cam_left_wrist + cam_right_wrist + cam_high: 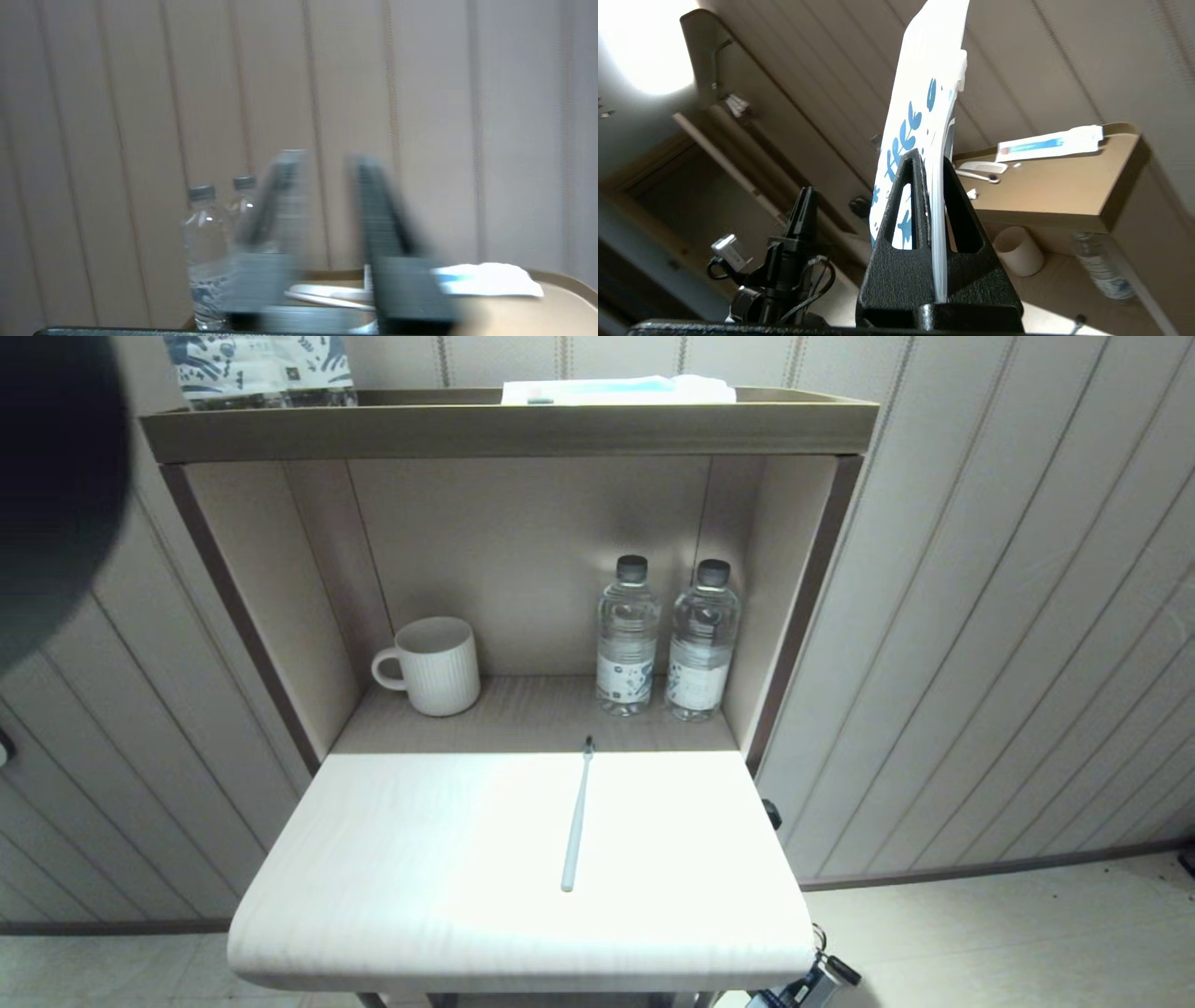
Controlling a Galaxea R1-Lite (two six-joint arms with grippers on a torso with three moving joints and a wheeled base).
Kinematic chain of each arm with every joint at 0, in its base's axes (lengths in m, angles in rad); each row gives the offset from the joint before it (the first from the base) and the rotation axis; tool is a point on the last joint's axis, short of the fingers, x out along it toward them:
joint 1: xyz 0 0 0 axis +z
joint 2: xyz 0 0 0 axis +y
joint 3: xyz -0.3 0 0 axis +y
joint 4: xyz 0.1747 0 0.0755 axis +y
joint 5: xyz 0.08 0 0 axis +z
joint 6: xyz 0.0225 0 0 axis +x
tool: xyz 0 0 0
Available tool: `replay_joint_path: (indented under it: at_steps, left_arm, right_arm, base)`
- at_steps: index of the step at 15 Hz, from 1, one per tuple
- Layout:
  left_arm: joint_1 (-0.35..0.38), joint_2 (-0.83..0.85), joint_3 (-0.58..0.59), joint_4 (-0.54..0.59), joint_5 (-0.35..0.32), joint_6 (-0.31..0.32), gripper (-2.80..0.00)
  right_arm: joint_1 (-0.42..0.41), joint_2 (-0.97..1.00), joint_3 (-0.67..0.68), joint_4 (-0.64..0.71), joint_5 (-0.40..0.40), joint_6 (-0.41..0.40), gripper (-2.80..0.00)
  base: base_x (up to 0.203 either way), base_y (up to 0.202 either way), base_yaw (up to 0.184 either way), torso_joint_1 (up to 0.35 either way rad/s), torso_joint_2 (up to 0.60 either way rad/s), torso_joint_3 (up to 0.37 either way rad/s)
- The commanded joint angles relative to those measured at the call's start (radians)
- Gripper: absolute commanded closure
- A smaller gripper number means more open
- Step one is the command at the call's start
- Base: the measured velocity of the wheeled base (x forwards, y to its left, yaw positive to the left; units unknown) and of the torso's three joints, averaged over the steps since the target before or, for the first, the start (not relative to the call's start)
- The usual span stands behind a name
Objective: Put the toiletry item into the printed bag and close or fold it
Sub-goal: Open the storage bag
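Head view: toothbrush lying free, bag pinched below

The left end effector [322, 205] is seen blurred near the top shelf; its fingers are closing on nothing. The toothbrush [576, 817] lies alone on the surface [392, 859]. The printed bag [920, 107] is clamped upright in the shut right end effector [930, 186]; held flat like this, its mouth may not open for insertion.

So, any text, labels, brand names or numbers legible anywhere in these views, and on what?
None can be read.
Two water bottles: white labels with dark print, too small.
Printed bag in the right gripper: blue leaf pattern only, no words.
Tube on the shelf top: blue stripe, lettering blurred.
Printed pack on top: pattern, small dark mark unreadable.
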Motion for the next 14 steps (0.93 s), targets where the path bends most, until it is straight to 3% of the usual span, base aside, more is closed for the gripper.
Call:
replay_joint_path:
  at_steps: [1, 2, 5, 9, 11, 12, 14]
  left_arm:
    - [0.094, 0.069, 0.001, 0.011, -0.004, -0.068, 0.00]
    - [0.138, 0.087, 0.001, 0.036, -0.011, -0.132, 0.00]
    - [0.204, 0.084, 0.001, 0.085, -0.015, -0.236, 0.00]
    - [0.216, 0.092, 0.003, 0.082, -0.010, -0.247, 0.00]
    - [0.227, 0.086, 0.003, 0.084, -0.009, -0.254, 0.00]
    - [0.229, 0.082, 0.003, 0.085, -0.010, -0.254, 0.00]
    - [0.229, 0.080, 0.003, 0.089, -0.010, -0.254, 0.00]
  right_arm:
    - [-0.091, -0.012, 0.000, -0.004, 0.023, 0.010, 0.00]
    - [-0.156, -0.020, 0.001, -0.007, 0.040, 0.010, 0.00]
    - [-0.368, -0.057, 0.002, -0.016, 0.062, -0.021, 0.00]
    - [-0.666, -0.176, 0.009, -0.017, 0.056, -0.061, 0.00]
    - [-0.674, -0.198, 0.008, -0.013, 0.071, -0.031, 0.00]
    - [-0.639, -0.195, 0.008, -0.013, 0.091, -0.014, 0.00]
    - [-0.460, -0.188, 0.009, -0.010, 0.150, 0.027, 0.00]
  base:
    - [0.000, 0.000, 0.000, 0.000, 0.00, 0.000]
    - [0.000, 0.000, 0.000, 0.000, 0.00, 0.000]
    - [0.000, 0.000, 0.000, 0.000, 0.00, 0.000]
    - [0.000, 0.000, 0.000, 0.000, 0.00, 0.000]
    - [0.000, 0.000, 0.000, 0.000, 0.00, 0.000]
    - [0.000, 0.000, 0.000, 0.000, 0.00, 0.000]
    - [0.000, 0.000, 0.000, 0.000, 0.00, 0.000]
